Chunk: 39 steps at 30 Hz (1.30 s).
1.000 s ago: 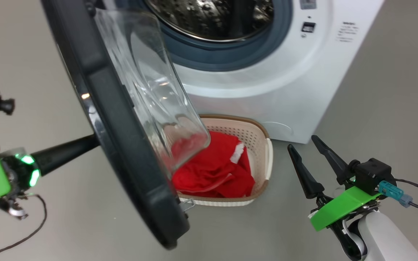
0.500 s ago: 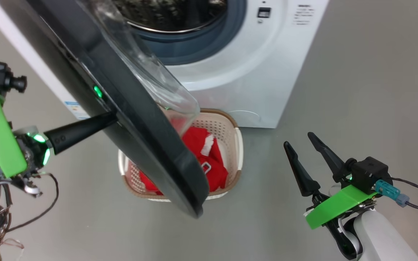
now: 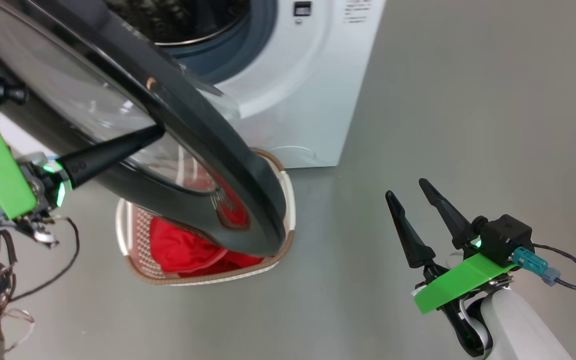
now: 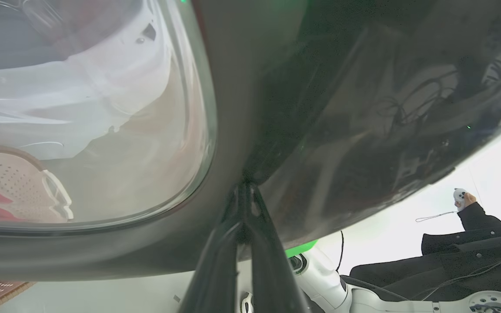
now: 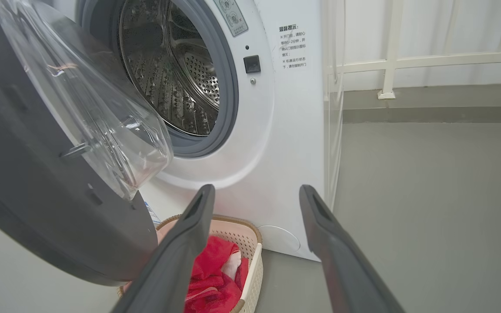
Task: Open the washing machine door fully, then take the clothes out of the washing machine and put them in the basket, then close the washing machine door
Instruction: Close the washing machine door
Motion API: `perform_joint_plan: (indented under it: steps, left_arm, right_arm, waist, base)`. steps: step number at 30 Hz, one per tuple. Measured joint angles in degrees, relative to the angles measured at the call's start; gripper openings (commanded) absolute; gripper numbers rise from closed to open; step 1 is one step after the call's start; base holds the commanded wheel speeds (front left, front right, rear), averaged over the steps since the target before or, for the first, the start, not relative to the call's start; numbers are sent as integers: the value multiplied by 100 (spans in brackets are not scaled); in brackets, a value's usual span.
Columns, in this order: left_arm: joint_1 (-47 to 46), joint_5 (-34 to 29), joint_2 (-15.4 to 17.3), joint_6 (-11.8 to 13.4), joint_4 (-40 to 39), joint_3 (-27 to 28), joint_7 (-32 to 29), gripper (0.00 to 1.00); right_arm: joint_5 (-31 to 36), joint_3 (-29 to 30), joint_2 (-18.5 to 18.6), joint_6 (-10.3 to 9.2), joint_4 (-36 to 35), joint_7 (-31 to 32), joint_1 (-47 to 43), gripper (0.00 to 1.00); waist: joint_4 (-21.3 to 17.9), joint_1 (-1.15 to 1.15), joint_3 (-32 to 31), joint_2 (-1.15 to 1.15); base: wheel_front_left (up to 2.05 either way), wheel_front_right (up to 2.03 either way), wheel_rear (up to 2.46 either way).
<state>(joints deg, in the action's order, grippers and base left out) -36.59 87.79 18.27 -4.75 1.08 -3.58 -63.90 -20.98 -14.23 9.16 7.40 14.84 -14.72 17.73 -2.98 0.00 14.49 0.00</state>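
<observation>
Left gripper (image 3: 157,131): the fingers are pressed together with nothing between them; the tip is set against the glossy outer face of the washing machine door (image 3: 203,145).
Right gripper (image 3: 407,189): the fingers are spread and nothing is held; it is kept over bare floor on the right, well apart from the basket (image 3: 208,277).
Door: it is swung partway out from the washing machine (image 3: 308,90); its clear glass bowl is turned toward the drum, and its lower edge hangs over the basket.
Clothes (image 3: 183,250): the red fabric is piled inside the basket, with a white patch seen in the right wrist view.
Basket: it is set on the floor just in front of the machine, partly hidden by the door.
Writing: small lines of Chinese print (image 5: 293,47) are seen on the white front, right of the grey gasket, too small to be read surely; above them a sticker with round icons (image 5: 233,17) is cut by the frame edge.
Latch socket (image 5: 252,64): a black square is seen beside the print.
Surface: a smooth grey floor (image 3: 443,100).
Room: a white railing (image 5: 407,61) is seen along the far wall.
Person: a dark sleeve and a hand with a white controller (image 4: 461,198).
</observation>
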Motion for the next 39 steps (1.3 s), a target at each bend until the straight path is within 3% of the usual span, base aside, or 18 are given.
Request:
perform_joint_plan:
  steps: [26, 39]
  left_arm:
    - [-1038, -660, 22, -163, 1321, 214, 814, 0]
    - [-1213, -738, 5, -208, 1553, 149, 1067, 0]
  right_arm:
    - [23, 41, -223, 0, -122, -1, 1, 100]
    - [34, 98, -236, 0, -123, 0, 1, 100]
  waist:
    - [-875, 0, 267, 0]
    - [-905, 0, 279, 0]
  base:
    - [0, 0, 0]
    - [0, 0, 0]
